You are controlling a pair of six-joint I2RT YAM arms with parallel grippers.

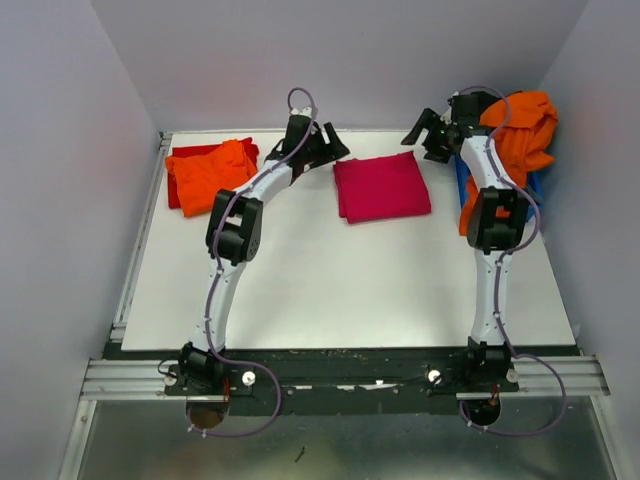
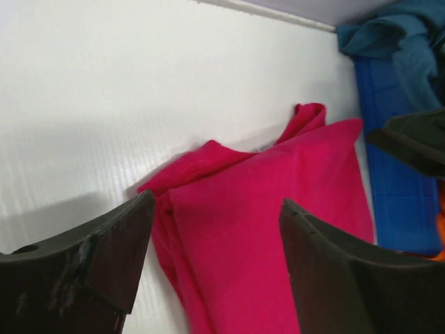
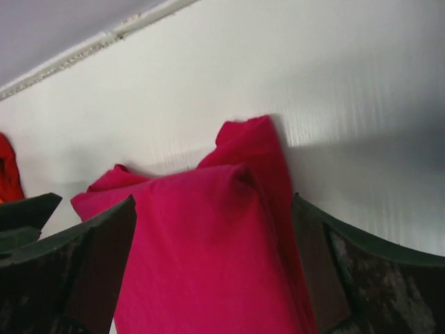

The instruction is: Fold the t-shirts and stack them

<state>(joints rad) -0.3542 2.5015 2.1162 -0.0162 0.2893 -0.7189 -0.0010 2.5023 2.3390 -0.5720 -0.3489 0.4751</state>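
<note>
Jaws gape empty on left gripper point(image 1: 338, 152) and right gripper point(image 1: 424, 140), flanking far edge of magenta t-shirt point(image 1: 382, 188).

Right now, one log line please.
left claw open, empty | right claw open, empty | pink shirt folded, mid-table | folded orange shirt on red shirt, far left | loose orange shirt far right

Folded magenta-pink tee point(image 3: 201, 264) on white table point(image 3: 334, 76); right hand point(image 3: 212, 203) fingers spread.

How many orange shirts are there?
2. The left orange shirt lies on a red shirt at the back; the right orange shirt is heaped over the blue bin. Others may hide underneath.
</note>
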